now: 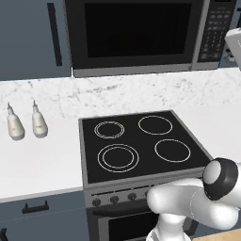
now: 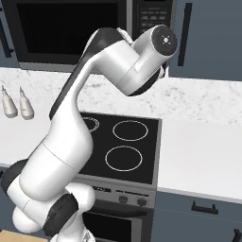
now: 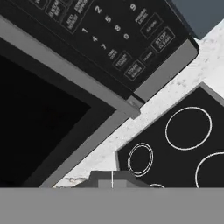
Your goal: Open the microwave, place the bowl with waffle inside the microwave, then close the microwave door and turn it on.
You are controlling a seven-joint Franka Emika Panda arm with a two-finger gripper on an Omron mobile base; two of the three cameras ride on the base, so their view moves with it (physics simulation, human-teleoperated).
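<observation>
The microwave (image 1: 141, 35) sits at the top of the left base view, above the stove (image 1: 141, 146), with the microwave door (image 1: 136, 33) flush against its body — shut. In the hand view the door's lower right corner (image 3: 65, 127) occupies the left half of the frame and the keypad panel (image 3: 118, 39) runs diagonally across the upper centre; its start button sits near the panel's lower edge, just up-frame of centre. The view is rolled, so the microwave front reads as slanting down toward the right.

The tool's jaws are fully closed and grip nothing. The arm (image 2: 118, 61) reaches up and forward in the right base view, its wrist level with the keypad.

Governing relation — the keypad lies directly ahead of the tool, up-frame in the hand view, with the door window off to the left. Judged from this, the closed tool is set to press the panel rather than pull the door. Neither bowl nor waffle is visible; whether they are inside cannot be told.
</observation>
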